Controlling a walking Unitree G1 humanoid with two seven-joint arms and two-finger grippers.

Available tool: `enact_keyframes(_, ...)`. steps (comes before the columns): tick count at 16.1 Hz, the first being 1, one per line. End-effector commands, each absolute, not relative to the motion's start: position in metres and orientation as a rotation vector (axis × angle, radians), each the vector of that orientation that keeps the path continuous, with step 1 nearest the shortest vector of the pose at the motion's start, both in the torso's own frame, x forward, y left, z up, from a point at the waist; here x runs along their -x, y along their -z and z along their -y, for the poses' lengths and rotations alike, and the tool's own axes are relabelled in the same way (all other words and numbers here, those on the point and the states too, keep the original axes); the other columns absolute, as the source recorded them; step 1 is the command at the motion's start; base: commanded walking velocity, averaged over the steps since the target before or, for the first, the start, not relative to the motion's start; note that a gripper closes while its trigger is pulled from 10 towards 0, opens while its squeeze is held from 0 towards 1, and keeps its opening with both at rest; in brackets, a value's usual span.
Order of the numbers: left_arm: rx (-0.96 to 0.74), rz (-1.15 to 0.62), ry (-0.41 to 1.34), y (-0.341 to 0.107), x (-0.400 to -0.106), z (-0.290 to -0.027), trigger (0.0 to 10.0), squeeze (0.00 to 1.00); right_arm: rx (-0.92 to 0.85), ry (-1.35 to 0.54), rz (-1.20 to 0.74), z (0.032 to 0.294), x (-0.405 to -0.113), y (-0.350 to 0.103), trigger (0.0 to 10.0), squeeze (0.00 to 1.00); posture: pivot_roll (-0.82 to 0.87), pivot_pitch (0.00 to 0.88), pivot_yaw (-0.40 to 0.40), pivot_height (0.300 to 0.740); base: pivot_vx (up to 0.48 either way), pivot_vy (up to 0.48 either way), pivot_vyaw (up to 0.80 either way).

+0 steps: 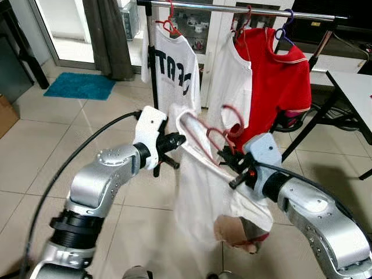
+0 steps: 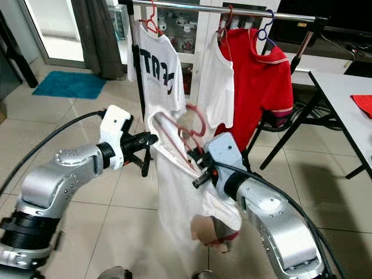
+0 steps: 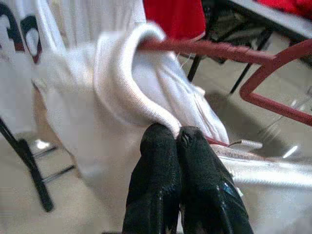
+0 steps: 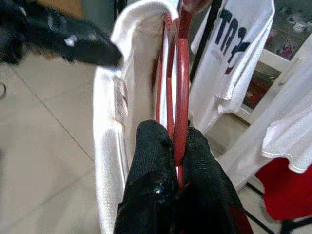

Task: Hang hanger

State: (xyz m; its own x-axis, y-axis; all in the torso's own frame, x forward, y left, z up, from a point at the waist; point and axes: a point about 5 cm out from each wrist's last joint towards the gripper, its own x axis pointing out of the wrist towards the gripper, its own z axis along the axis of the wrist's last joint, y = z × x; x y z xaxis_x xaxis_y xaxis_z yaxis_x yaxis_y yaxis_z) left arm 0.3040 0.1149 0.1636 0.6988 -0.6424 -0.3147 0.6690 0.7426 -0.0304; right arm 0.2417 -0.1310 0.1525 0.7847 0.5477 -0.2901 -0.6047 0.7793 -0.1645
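A red hanger (image 1: 212, 132) carries a white shirt (image 1: 200, 192) in front of me, below the metal clothes rail (image 1: 244, 9). My right gripper (image 4: 170, 141) is shut on the hanger's red bar (image 4: 181, 87); it shows in the eye view as the right gripper (image 1: 228, 156). My left gripper (image 1: 177, 140) is shut on the shirt's collar (image 3: 131, 83), its fingertips (image 3: 163, 139) pinching the white cloth at the hanger's left end. The hanger's hook (image 1: 232, 116) is well below the rail.
On the rail hang a white printed T-shirt (image 1: 171, 67), a plain white shirt (image 1: 229, 87) and a red shirt (image 1: 276, 87). A grey table (image 1: 354, 87) stands to the right, the rail's black legs (image 1: 308, 125) beside it. A teal mat (image 1: 78, 85) lies far left.
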Motion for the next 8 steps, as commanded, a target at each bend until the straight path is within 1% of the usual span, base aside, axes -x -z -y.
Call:
enact_keyframes(1, -0.140, -0.260, 0.775, -0.179, -0.303, -0.110, 0.0, 0.00, 0.306, -0.645, -0.287, 0.136, -0.240, -0.145, 0.0, 0.00, -0.04, 0.035, -0.017, 0.740, 0.000, 0.000, 0.00)
enact_keyframes(2, -0.151, -0.252, 0.795, -0.184, -0.302, -0.111, 0.0, 0.00, 0.329, -0.672, -0.334, 0.140, -0.236, -0.139, 0.0, 0.00, -0.04, 0.035, -0.017, 0.740, 0.000, 0.000, 0.00)
enact_keyframes(3, -0.172, -0.238, 0.779, -0.189, -0.305, -0.115, 0.0, 0.00, 0.361, -0.705, -0.381, 0.144, -0.230, -0.133, 0.0, 0.00, -0.04, 0.036, -0.015, 0.740, 0.000, 0.000, 0.00)
enact_keyframes(5, -0.193, -0.203, 0.702, -0.201, -0.316, -0.133, 0.0, 0.00, 0.399, -0.768, -0.458, 0.152, -0.219, -0.123, 0.0, 0.00, -0.04, 0.036, -0.011, 0.740, 0.000, 0.000, 0.00)
enact_keyframes(6, -0.198, -0.199, 0.685, -0.202, -0.318, -0.136, 0.0, 0.00, 0.402, -0.774, -0.463, 0.153, -0.217, -0.123, 0.0, 0.00, -0.04, 0.036, -0.010, 0.740, 0.000, 0.000, 0.00)
enact_keyframes(7, -0.245, -0.194, 0.614, -0.204, -0.325, -0.150, 0.0, 0.00, 0.392, -0.789, -0.454, 0.156, -0.214, -0.125, 0.0, 0.00, -0.04, 0.035, -0.008, 0.740, 0.000, 0.000, 0.00)
enact_keyframes(8, -0.349, -0.211, 0.514, -0.202, -0.334, -0.173, 0.0, 0.00, 0.371, -0.829, -0.430, 0.159, -0.210, -0.130, 0.0, 0.00, -0.04, 0.035, -0.006, 0.740, 0.000, 0.000, 0.00)
